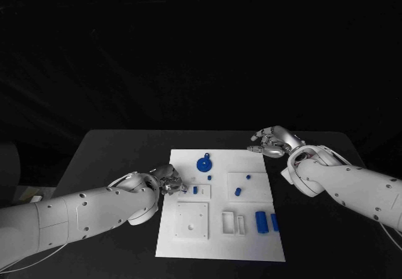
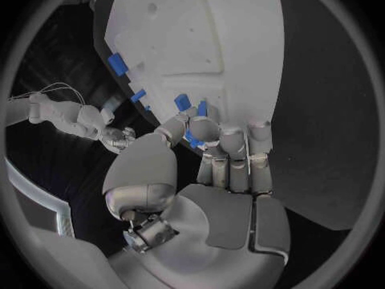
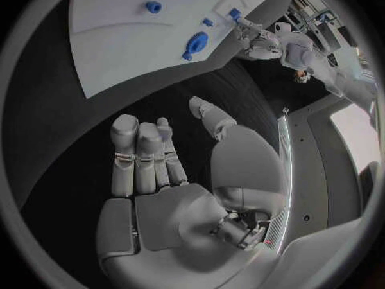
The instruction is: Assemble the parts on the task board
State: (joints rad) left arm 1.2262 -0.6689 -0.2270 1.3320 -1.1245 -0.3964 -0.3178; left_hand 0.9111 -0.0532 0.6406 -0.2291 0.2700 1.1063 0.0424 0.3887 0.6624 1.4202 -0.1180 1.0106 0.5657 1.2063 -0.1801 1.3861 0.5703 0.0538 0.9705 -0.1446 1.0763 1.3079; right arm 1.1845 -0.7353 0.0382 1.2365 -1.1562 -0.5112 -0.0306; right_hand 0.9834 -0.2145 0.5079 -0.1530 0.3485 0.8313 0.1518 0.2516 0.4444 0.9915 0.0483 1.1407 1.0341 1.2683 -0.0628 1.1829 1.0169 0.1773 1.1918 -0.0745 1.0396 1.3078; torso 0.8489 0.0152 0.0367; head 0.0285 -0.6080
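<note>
Now, my left hand (image 2: 210, 149): pinched 1 small blue part (image 2: 192, 139) at the task board (image 1: 219, 239)'s left edge.
My right hand (image 1: 273, 142): empty, loosely curled, off the board.
Care: I judged slow, upright seating best.

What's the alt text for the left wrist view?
The left hand pinches a small blue part at the edge of the white task board. More blue parts sit on the board; the right hand hangs beyond over the black table.
</note>
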